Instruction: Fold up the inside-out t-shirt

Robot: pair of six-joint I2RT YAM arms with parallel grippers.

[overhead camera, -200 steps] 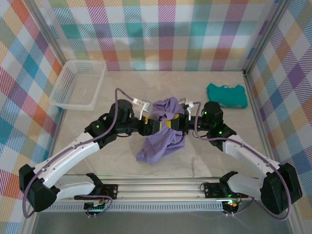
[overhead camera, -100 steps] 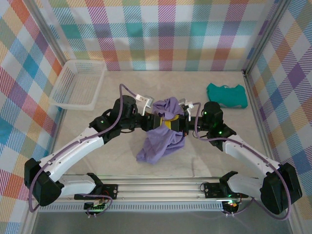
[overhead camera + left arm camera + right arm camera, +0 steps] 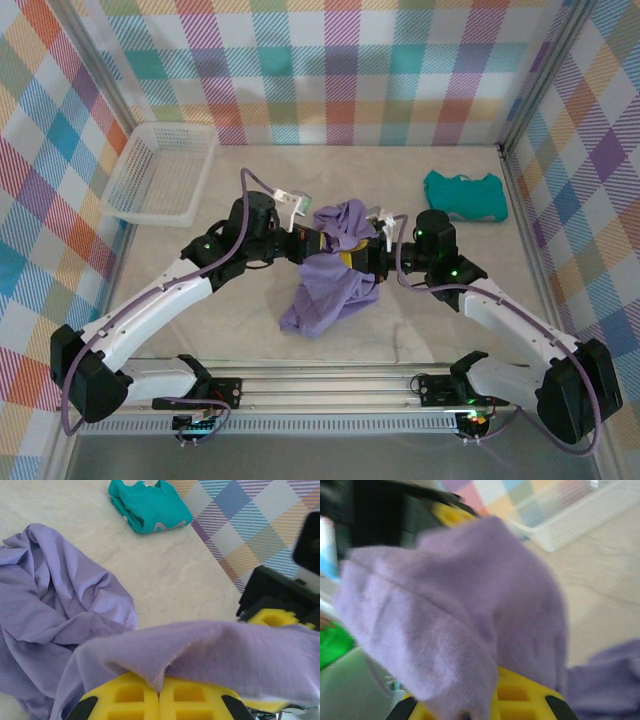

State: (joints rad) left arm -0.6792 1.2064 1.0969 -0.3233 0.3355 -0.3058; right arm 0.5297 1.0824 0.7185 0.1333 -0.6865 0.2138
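Observation:
The inside-out t-shirt (image 3: 330,285) is a crumpled lavender heap at the table's middle, its upper part lifted between my two grippers. My left gripper (image 3: 322,243) reaches in from the left and is shut on a fold of it. In the left wrist view the yellow fingers (image 3: 125,697) meet with a point of t-shirt (image 3: 55,605) cloth pinched in the seam. My right gripper (image 3: 354,257) faces it from the right, shut on the same bunch. In the right wrist view the t-shirt (image 3: 445,595) drapes over the yellow fingers (image 3: 520,697).
A folded teal garment (image 3: 464,195) lies at the back right, also in the left wrist view (image 3: 150,505). A white mesh basket (image 3: 160,172) stands at the back left. Plaid walls close in the table on three sides.
My left gripper has moved in against the lifted cloth and gone from open to shut on it. The right arm and the shirt's lower part stay where they were.

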